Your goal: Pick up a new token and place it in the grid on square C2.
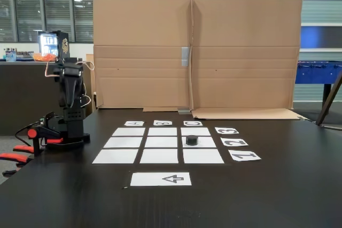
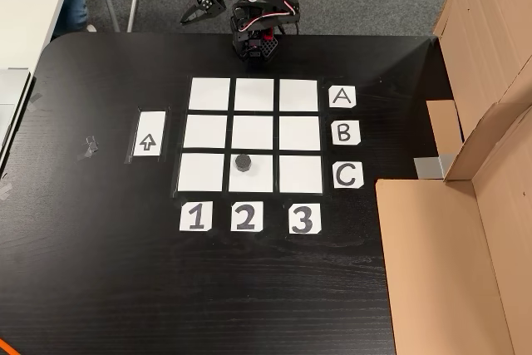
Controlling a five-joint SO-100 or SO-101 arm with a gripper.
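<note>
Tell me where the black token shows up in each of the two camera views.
In a fixed view, from table level: the token sits on the right column's middle cell, left of label 2.
In a fixed view, from above: the token sits on the bottom row's middle cell, above label 2.
Shared landmark: the arrow sheet, beside the grid.

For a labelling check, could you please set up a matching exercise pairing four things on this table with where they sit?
Things:
1. token
2. arrow sheet
3. arm
4. cardboard

Places, as the top-down fixed view shows them:
a. right side of the table
b. left of the grid
c. table's top edge
d. square C2

Pairs: 1-d, 2-b, 3-c, 4-a
</note>
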